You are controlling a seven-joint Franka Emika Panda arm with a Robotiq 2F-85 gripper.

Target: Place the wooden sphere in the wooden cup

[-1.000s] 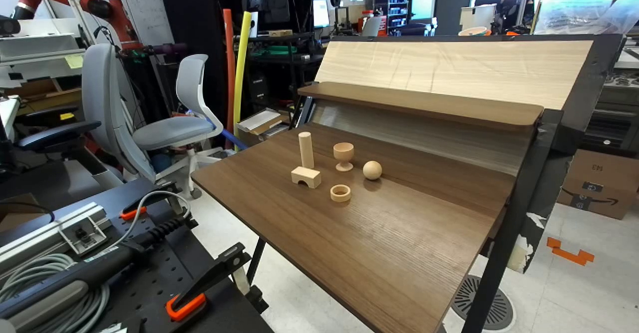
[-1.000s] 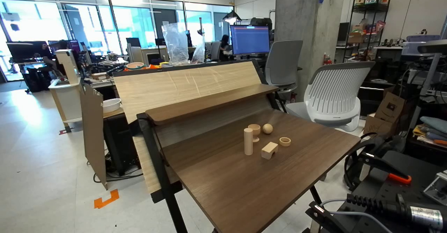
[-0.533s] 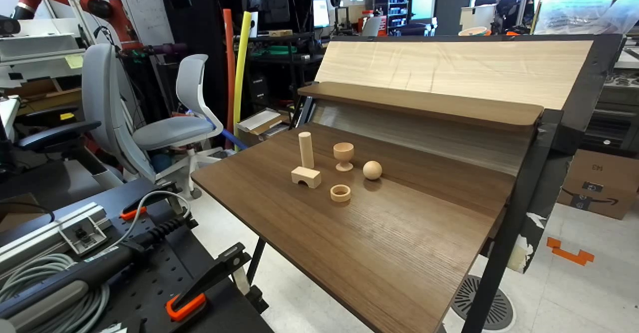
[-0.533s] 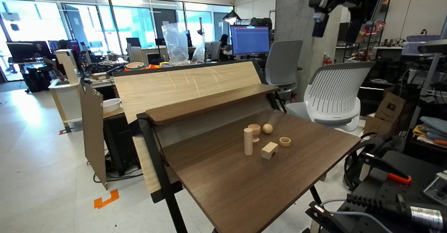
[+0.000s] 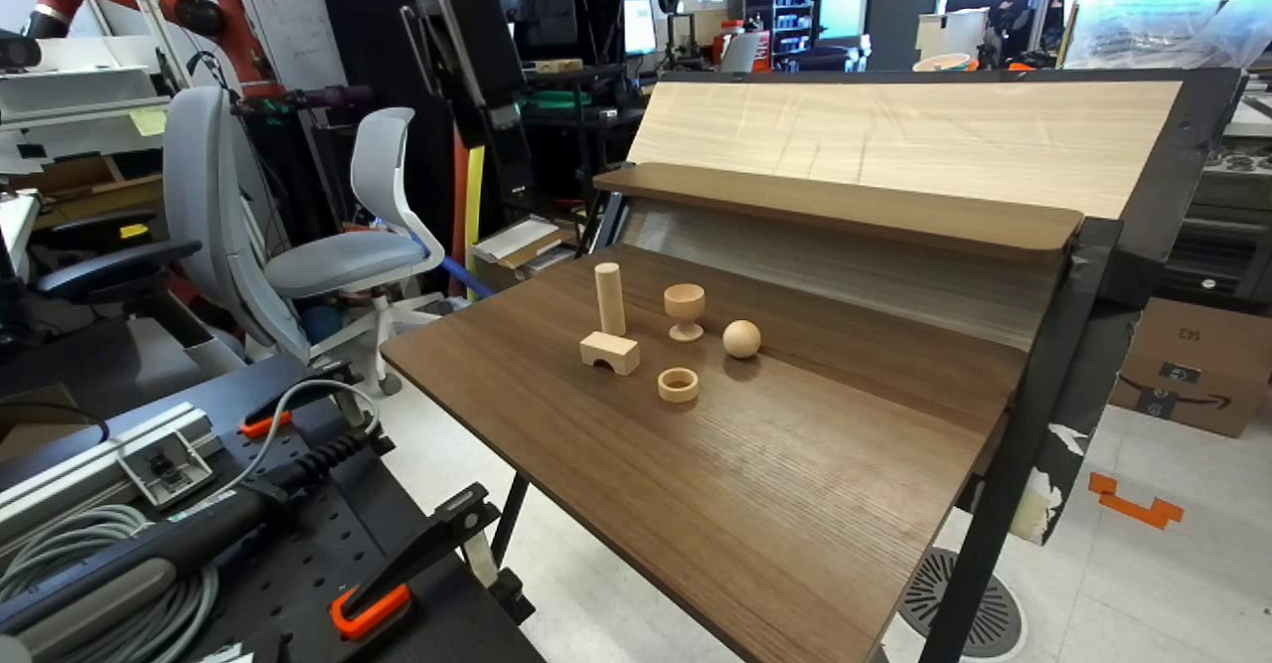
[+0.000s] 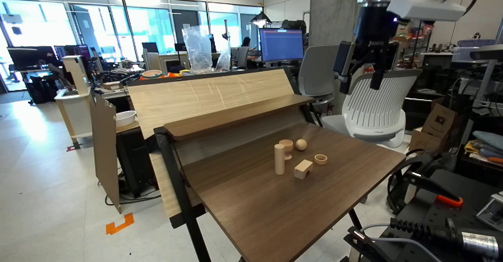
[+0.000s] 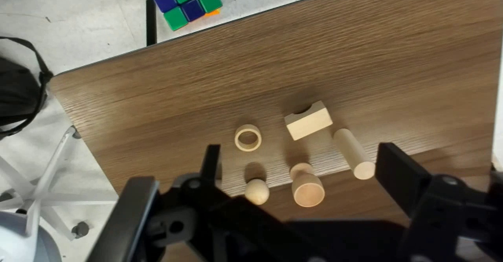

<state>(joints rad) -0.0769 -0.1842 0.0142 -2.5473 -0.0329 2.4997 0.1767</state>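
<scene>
The tool [image 6: 361, 83] hangs high, jaws spread and empty — presumably to admit the ball [image 5: 741, 339], resting on the counter [image 5: 795, 484] near the cup [image 5: 685, 306], which stands upright — likely to receive it.

Table [image 5: 795, 504]: one. Shelf [image 5: 835, 204] across the table's back: one. On the table, five in all: one ball [image 5: 741, 339], one cup [image 5: 684, 306], one ring [image 5: 679, 396], one peg [image 5: 611, 300], one block [image 5: 610, 352] (same tally in both exterior views and from the wrist). Gripper [image 7: 299, 154]: one, with two fingers [image 7: 397, 171]. Clamps [image 5: 422, 544]: two, seen in both exterior views. Chairs [image 6: 379, 109] near the table in an exterior view: two; farther back, what looks like a third, too small to be sure.
</scene>
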